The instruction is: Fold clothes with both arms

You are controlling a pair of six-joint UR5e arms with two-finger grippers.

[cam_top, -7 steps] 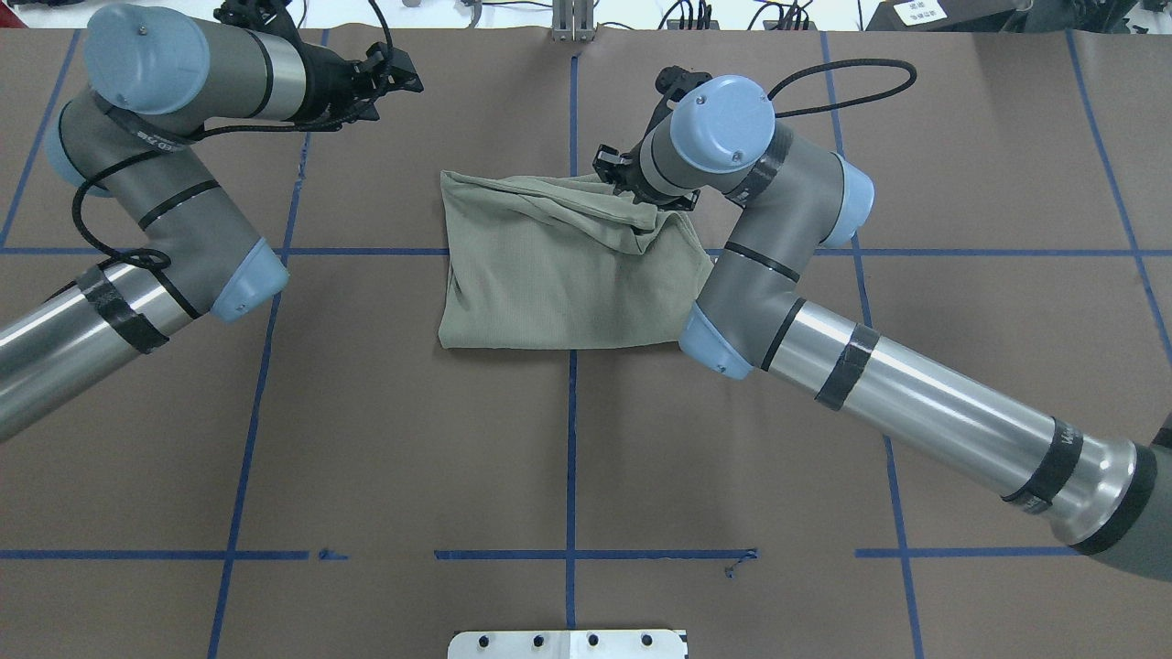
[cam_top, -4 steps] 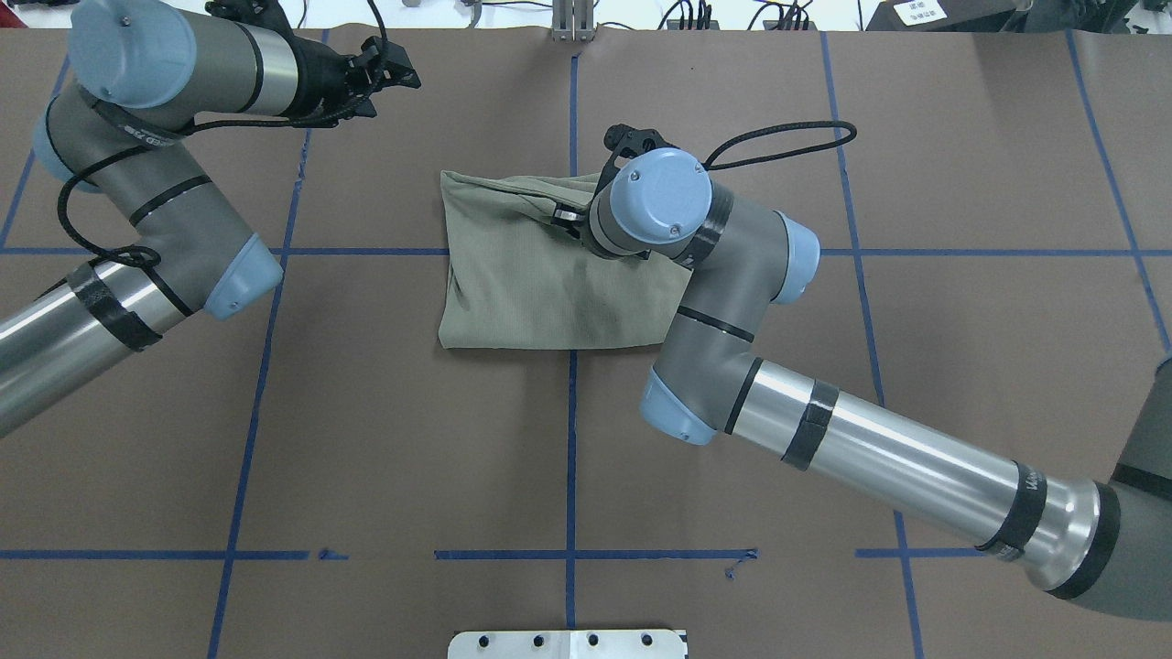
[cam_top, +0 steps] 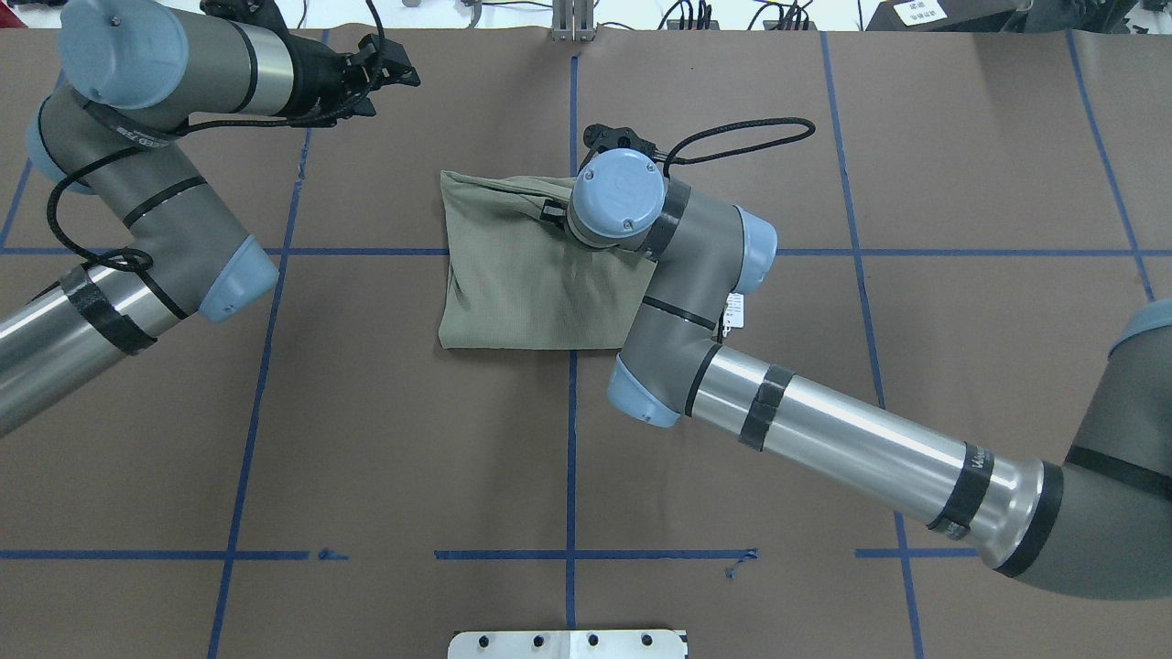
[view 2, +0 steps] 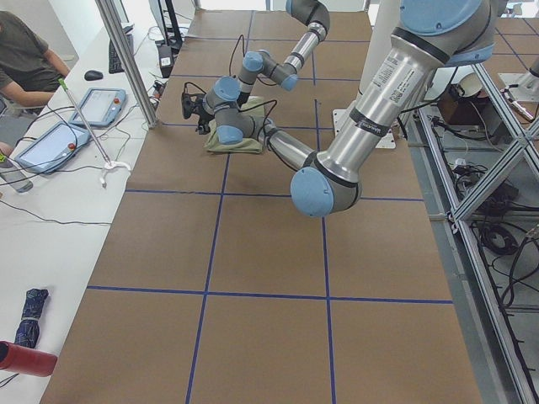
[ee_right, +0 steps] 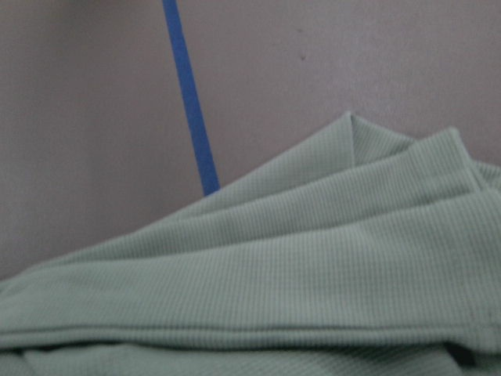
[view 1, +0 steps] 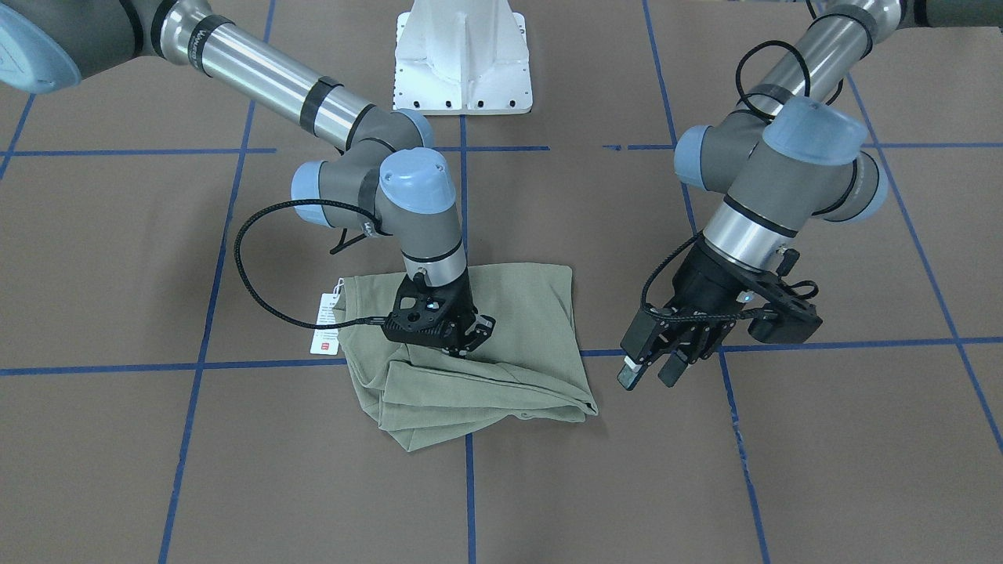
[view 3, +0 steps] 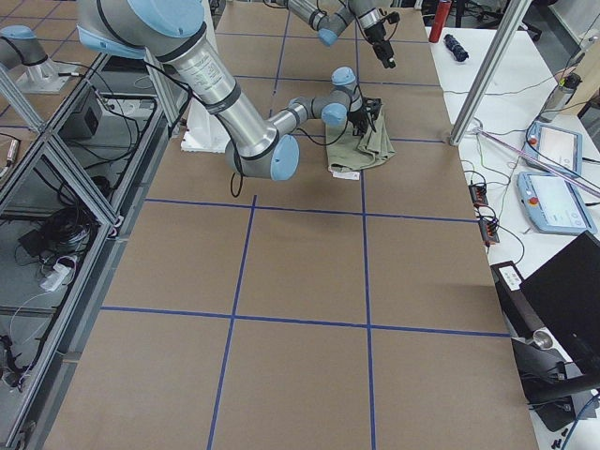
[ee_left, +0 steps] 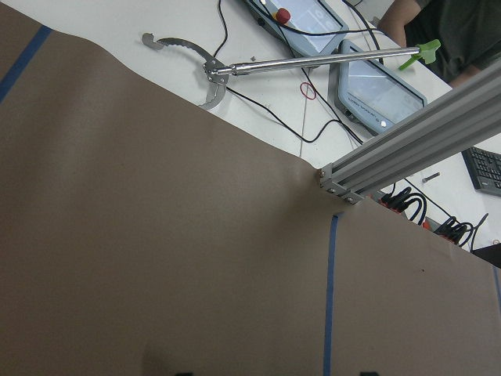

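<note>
The work surface is a table [cam_top: 412, 439] covered in brown paper and divided into cells by blue tape lines [cam_top: 571, 458]. A white pedestal base [view 1: 462, 59] stands at the robot's edge. A white bench [view 2: 59, 252] runs along the far edge and carries two tablet-like panels [ee_left: 376, 90] and a long reach tool [ee_left: 313, 59]. A seated person [view 2: 25, 50] is beside the bench. An aluminium post [view 2: 125, 59] rises at that edge, and aluminium framing [view 3: 66, 155] borders the robot's side. The sage-green shirt [cam_top: 522, 284] lies folded into a rough rectangle over the crossing of the centre tape line and the far cross line, with layered folds along its far edge. Its white hang tag [view 1: 324, 330] lies on the paper at the shirt's robot-right edge. The right arm [cam_top: 824, 430] reaches over the shirt. The right gripper [view 1: 464, 345] points down with its fingertips on a fold; whether they pinch the fabric cannot be determined. The left arm [cam_top: 137, 210] holds the left gripper [view 1: 649, 374] above bare paper, well apart from the shirt and near the far edge on the robot's left. Its fingers stand apart and hold nothing. Bare paper extends from the shirt's near edge to the base and across the outer cells on both sides.
</note>
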